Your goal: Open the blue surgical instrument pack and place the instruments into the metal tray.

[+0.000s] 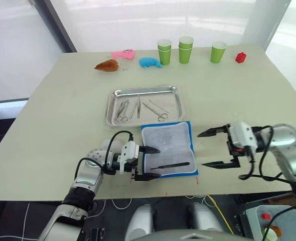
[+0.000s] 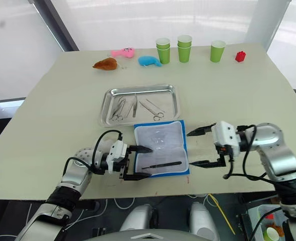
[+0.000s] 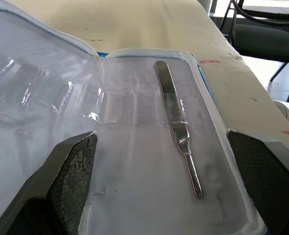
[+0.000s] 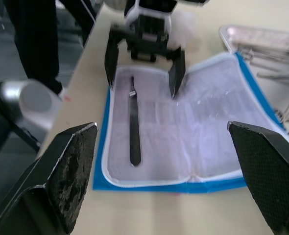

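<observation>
Lying open, the blue surgical instrument pack (image 1: 168, 149) holds one tool (image 3: 177, 122); five instruments (image 1: 140, 108) fill the metal tray (image 1: 144, 92); left gripper (image 1: 149, 162) and right gripper (image 1: 211, 148) fingers gape empty.

The two eye views look forward and down from the head over the whole worktop (image 1: 47, 125), from its near edge to the cups (image 1: 185, 49) at the far edge. They share almost the same scene, set slightly sideways from each other.

The left wrist view sits low and very near the open pack (image 3: 134, 137), looking along the left hand (image 1: 149, 162) across the lining and one instrument (image 3: 178, 122).

The right wrist view looks from the pack's other side, a little farther back, facing the left hand (image 4: 143, 66). It shares the pack (image 4: 203, 132), that instrument (image 4: 133, 125) and a corner of the tray (image 4: 262, 41) with the head views.
</observation>
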